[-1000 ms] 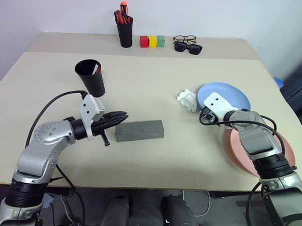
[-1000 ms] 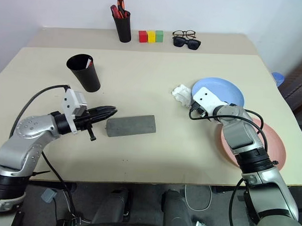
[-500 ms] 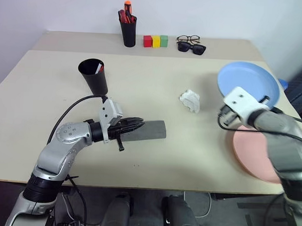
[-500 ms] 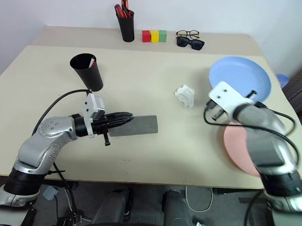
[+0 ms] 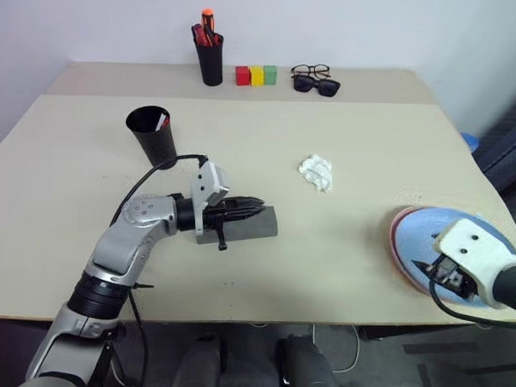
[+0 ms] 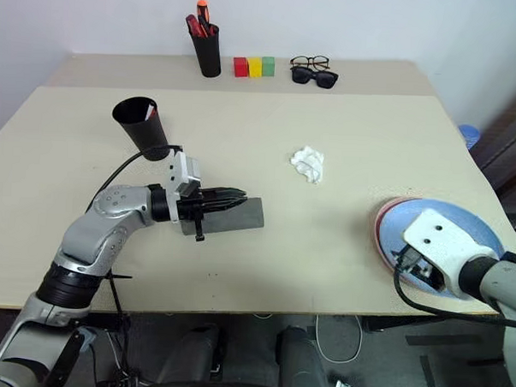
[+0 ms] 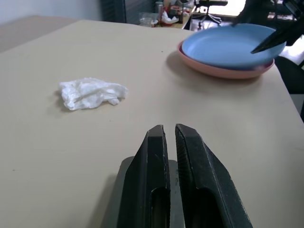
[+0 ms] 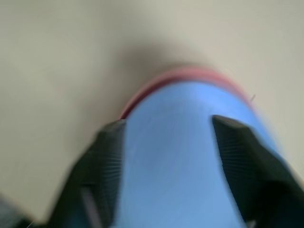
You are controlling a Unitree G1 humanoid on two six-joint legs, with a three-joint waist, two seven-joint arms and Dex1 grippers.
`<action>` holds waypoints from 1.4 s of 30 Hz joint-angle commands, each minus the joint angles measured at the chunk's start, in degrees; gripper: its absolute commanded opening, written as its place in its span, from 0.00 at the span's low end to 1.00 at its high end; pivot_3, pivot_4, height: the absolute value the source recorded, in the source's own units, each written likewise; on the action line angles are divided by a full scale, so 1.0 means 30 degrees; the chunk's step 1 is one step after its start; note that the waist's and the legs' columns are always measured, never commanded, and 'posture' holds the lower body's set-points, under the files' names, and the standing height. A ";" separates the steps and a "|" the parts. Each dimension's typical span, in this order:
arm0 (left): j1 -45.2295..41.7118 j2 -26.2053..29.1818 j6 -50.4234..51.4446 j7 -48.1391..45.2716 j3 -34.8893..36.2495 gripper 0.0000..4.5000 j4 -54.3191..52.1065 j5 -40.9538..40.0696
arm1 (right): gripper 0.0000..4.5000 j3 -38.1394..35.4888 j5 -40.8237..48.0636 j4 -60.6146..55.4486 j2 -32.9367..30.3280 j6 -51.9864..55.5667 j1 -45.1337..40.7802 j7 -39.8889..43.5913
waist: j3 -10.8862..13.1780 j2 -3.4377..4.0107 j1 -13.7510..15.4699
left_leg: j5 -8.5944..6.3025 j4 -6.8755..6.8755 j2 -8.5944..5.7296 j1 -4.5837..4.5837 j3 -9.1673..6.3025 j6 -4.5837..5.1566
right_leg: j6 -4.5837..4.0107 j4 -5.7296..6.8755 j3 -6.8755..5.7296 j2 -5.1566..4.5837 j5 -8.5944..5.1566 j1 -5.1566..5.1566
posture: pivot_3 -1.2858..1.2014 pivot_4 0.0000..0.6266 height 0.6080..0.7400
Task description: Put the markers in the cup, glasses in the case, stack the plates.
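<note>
Unmarked blue plate [image 5: 427, 235] atop pink plate [image 5: 397, 236]

Even bright light; blurred right-wrist view

Head pair overhead; wrist views close, sharing the stacked plates [image 7: 227, 47].

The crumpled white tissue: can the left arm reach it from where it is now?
Probably yes. The left gripper, shut, lies over the case, and only bare table separates it from the tissue.
</note>
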 commanded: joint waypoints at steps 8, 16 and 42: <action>0.1866 0.1400 -0.0615 0.1692 0.2220 0.07 -0.0936 0.0587 | 0.64 1.0290 -0.1542 1.0763 0.7559 -0.2548 -1.2673 -0.6251 | 0.0012 -0.0021 -0.0232 | 0.0009 -0.0091 -0.0008 -0.0052 -0.0025 -0.0016 | -0.0002 -0.0043 -0.0001 -0.0033 0.0000 -0.0076 | 0.52 0.24 1.00; 0.4377 0.2017 -0.0053 0.3009 0.3755 0.07 -0.3116 0.0229 | 0.64 1.0458 -0.2038 2.1387 1.0725 -0.4692 -1.6972 -0.9651 | 0.0013 -0.0018 -0.0060 | 0.0010 -0.0115 -0.0016 -0.0068 -0.0009 -0.0017 | 0.0002 -0.0073 -0.0004 -0.0067 0.0002 -0.0089 | 0.52 0.24 1.00; 0.1607 0.0799 -0.0811 0.0947 0.1457 0.07 0.0011 0.0364 | 0.01 -0.0522 0.1189 0.3324 0.3093 0.1035 -0.4364 -0.5584 | 0.0009 0.0014 0.0150 | 0.0005 -0.0115 -0.0025 -0.0068 -0.0026 -0.0008 | 0.0005 -0.0089 -0.0026 -0.0033 0.0001 -0.0056 | 0.52 0.24 1.00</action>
